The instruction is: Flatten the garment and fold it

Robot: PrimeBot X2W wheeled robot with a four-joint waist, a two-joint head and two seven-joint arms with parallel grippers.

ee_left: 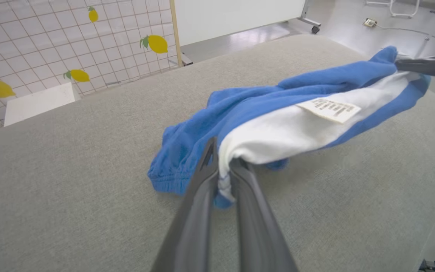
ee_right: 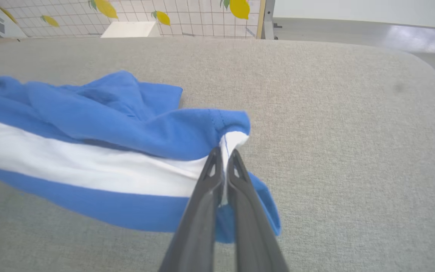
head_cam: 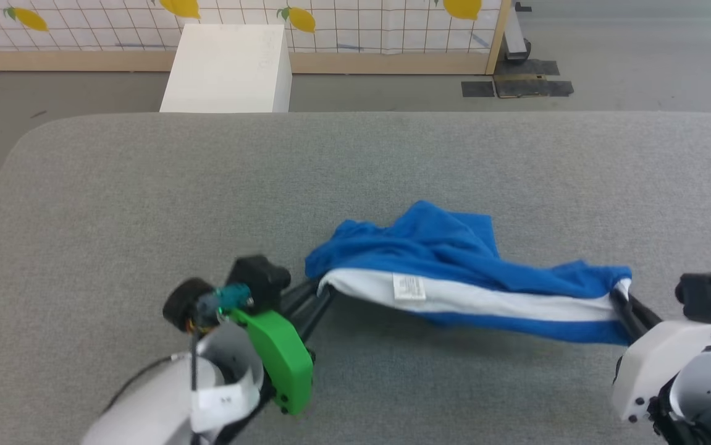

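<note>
**Head view.** The garment (head_cam: 448, 253), bright blue with a broad white stripe (head_cam: 485, 296), lies near the front middle of the grey table (head_cam: 145, 185), strung between the two claws. The left claw (head_cam: 320, 289) is clamped on the garment's left end, its two dark fingers pressed together over a bunched corner of white and blue cloth. The right claw (head_cam: 618, 295) is clamped on the opposite end, where the white stripe meets the blue edge. Between the two grips the striped edge runs as a slightly sagging band, raised off the table with a shadow beneath it. Behind this band the rest of the blue cloth rests on the table in loose folds, one flap lying toward the far side. A small white care label (head_cam: 409, 286) sits on the white stripe, nearer the left claw.

**Left wrist view.** The fingers close on a gathered wad of white cloth, and a gathered blue hem droops to the table just left of them. The right claw's fingers enter at the upper right edge, pinching the far end.

**Right wrist view.** The fingertips meet on a thin fold at the stripe's end, with blue cloth hanging below them.

**Background.** Beyond the table's far edge, a white box (head_cam: 225, 68) stands on the floor (head_cam: 392, 93) before a tiled panel (head_cam: 83, 25) printed with lemons.
</note>
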